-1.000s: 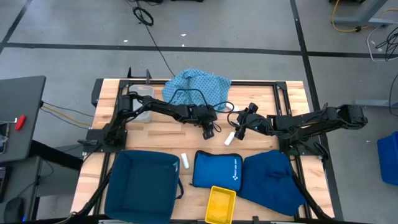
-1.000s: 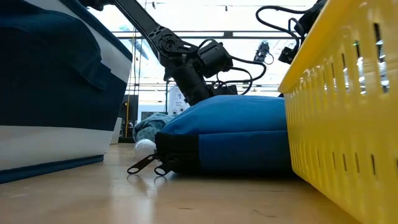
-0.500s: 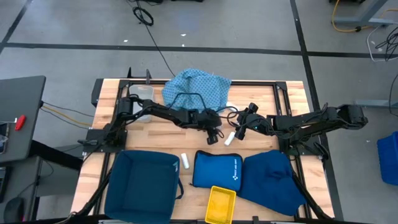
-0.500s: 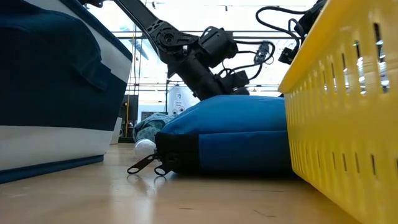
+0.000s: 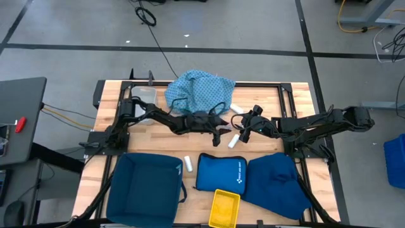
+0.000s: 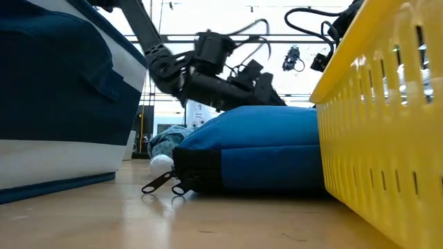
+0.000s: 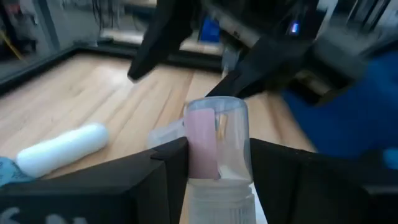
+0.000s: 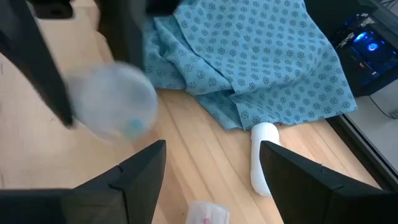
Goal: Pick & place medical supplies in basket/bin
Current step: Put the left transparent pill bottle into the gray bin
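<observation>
My left gripper [image 5: 221, 131] hangs over the table's middle, shut on a small clear plastic vial [image 7: 216, 134] with something pinkish inside. My right gripper [image 5: 243, 132] faces it from the right, open, a short way off; in the right wrist view [image 8: 211, 155] the vial [image 8: 112, 102] shows blurred ahead of it. The light-blue dotted cloth [image 5: 199, 88] lies heaped at the far edge. White rolls lie on the wood: one below the grippers [image 5: 233, 140], one beside the cloth [image 5: 235, 109], one near the pouch [image 5: 188, 163]. My left gripper pinches the clear vial's body [image 7: 217, 171] between its two fingers [image 7: 165, 171]. The vial's far end [image 7: 217, 109] sticks out past the fingertips toward the right gripper. The fingers lie about level, pointing to the table's right. The vial is lifted clear of the table.
The bright blue zip pouch [image 5: 221, 172] lies at the near middle, with the yellow basket [image 5: 224, 208] in front of it. A dark blue bin [image 5: 145, 187] stands near left and a soft dark blue bag or cloth lies near right. A small packet [image 8: 208, 213] lies under the right gripper.
The left gripper has risen and has tipped from pointing down to about level, swinging a little toward the right gripper with the vial still held. The right arm has kept still.
</observation>
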You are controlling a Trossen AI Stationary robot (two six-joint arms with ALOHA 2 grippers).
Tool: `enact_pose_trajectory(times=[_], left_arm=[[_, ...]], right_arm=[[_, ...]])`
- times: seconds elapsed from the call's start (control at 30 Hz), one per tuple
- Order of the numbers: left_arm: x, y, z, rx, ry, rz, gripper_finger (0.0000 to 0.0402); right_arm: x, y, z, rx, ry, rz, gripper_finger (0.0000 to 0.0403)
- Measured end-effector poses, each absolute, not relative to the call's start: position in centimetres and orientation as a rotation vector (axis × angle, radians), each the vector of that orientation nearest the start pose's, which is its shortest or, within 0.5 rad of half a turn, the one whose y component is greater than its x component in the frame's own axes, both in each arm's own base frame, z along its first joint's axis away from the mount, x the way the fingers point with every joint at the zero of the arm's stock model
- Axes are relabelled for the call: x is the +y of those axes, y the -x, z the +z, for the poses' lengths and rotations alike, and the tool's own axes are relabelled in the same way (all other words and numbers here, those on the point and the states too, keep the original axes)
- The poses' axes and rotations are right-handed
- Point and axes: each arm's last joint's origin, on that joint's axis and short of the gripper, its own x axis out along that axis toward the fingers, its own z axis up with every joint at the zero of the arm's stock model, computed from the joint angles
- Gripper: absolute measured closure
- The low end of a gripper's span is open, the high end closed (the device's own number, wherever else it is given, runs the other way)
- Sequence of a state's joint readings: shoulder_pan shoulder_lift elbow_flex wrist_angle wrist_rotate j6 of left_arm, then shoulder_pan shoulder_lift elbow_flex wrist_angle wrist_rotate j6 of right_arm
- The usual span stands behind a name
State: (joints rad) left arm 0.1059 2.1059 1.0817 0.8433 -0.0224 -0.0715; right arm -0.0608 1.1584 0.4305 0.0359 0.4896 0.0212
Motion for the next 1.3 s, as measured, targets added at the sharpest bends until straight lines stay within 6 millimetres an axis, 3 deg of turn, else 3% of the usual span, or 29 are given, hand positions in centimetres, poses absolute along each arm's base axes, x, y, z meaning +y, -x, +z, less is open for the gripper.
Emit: enact_pose_trajectory(times=[0.17, 0.33, 0.8, 1.07, 1.3], left_arm=[[4.6, -39.7, 12.3, 0.045, 0.096, 0.169, 0.0256], [4.3, -36.9, 12.9, -0.090, 0.064, 0.178, 0.0256], [3.9, -31.2, 17.3, -0.146, -0.064, 0.275, 0.0256], [4.3, -27.1, 18.2, -0.075, -0.073, 0.567, 0.0257], [4.7, -23.5, 18.3, 0.003, -0.048, 0.973, 0.0257]], right_arm=[[-2.6, -20.8, 16.8, 0.677, 0.129, -0.535, 0.0133], [-2.6, -20.8, 16.8, 0.674, 0.128, -0.536, 0.0133], [-2.6, -20.8, 16.9, 0.660, 0.107, -0.544, 0.0133], [-2.6, -20.8, 16.9, 0.655, 0.092, -0.549, 0.0133], [-2.6, -20.8, 16.9, 0.654, 0.084, -0.552, 0.0133]])
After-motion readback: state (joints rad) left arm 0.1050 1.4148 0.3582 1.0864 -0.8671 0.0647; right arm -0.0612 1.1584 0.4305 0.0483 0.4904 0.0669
